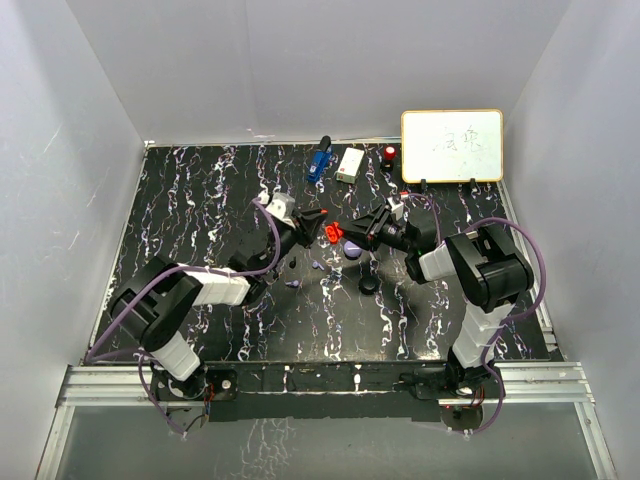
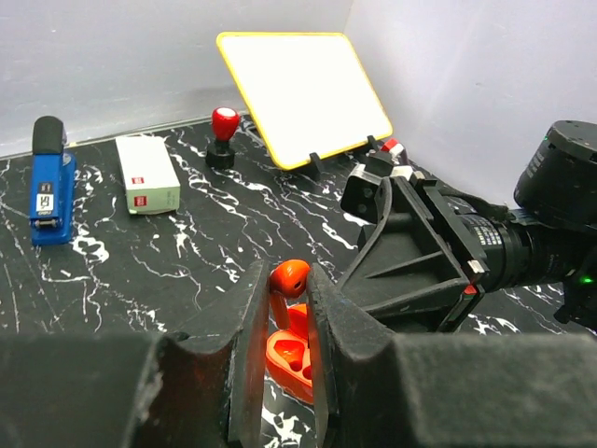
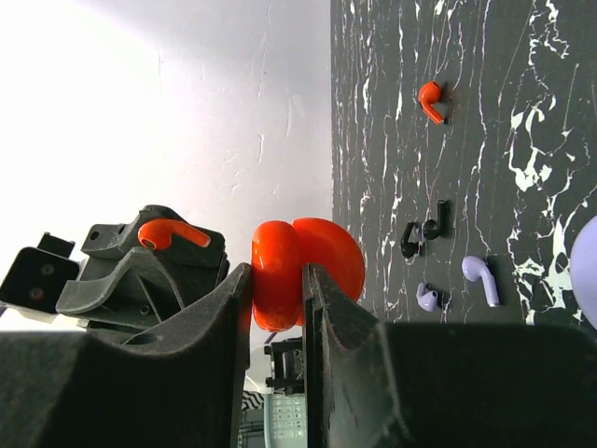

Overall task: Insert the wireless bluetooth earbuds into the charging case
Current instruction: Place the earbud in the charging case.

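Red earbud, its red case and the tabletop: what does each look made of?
The red earbud looks like smooth glossy plastic: a light spot shines on its rounded head. The red case looks like the same moulded plastic, softly shiny. The tabletop is black with white marble-like veins; stone or printed laminate, I cannot tell.

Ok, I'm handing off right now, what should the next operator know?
Left gripper: shut on a red earbud, just above the open red case.
Right gripper: shut on that case, steadying it.
Loose on the table: second red earbud, black pair, lavender pair.
Done: no bud seated that I can see.
Left: seat this one, then the rest.
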